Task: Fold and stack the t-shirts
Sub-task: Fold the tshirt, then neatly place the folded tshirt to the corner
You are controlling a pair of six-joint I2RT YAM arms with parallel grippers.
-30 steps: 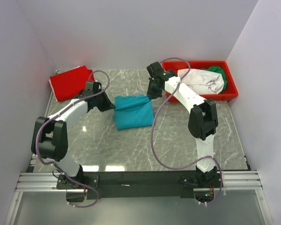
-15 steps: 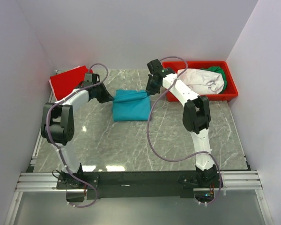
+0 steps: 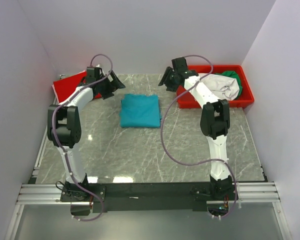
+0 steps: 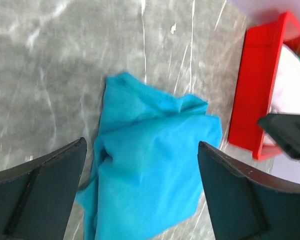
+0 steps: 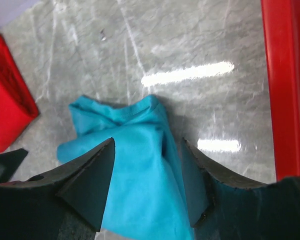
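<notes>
Roughly, the job looks about half done. At the far left corner of the counter [image 3: 200, 150] lies the red t-shirt [image 3: 67, 89], folded into a flat packet that sits askew, its long axis running diagonally from the near left toward the far right, part of it hidden under the left arm. Just beside it hovers the left end effector [image 3: 113, 83], its fingers spread wide with nothing between them. In the middle of the counter rests the teal t-shirt [image 3: 140, 111], folded into a nearly square pad, a touch longer across than deep, its edges about parallel to the counter's edges; the far edge is puckered, and I cannot tell which end holds the collar. It lies apart from the red one, so nothing is stacked yet. To its right, the right end effector [image 3: 166, 80] hangs above the counter, likewise spread and empty. At the far right, the bin [image 3: 215, 104] holds the white t-shirt [image 3: 216, 85] and the green t-shirt [image 3: 233, 76], both crumpled and unfolded, so two folds and the stacking appear to remain.
</notes>
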